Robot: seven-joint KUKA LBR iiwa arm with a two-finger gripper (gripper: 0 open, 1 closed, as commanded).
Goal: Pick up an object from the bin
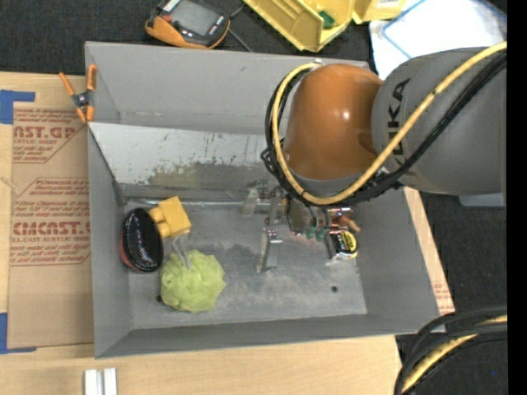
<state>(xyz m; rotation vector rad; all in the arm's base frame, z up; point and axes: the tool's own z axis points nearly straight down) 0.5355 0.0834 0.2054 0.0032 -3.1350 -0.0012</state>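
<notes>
My gripper (266, 262) hangs below the arm's orange cover over the bare floor in the middle of the bin, with nothing seen in it. Just to its right lies a small black and yellow thing (342, 243), like a little tape measure, partly hidden under the arm. To the left a crumpled light green ball (193, 281) lies on the floor, about a hand's width from the gripper. Beyond it are a yellow block (171, 216) and a black oval thing with a red rim (141, 240) against the left wall.
The arm and its orange cover hide the bin's right rear part. The loose things sit along the left side and at the right of the gripper, with grey floor between them. The bin's walls slope down to the floor on all sides.
</notes>
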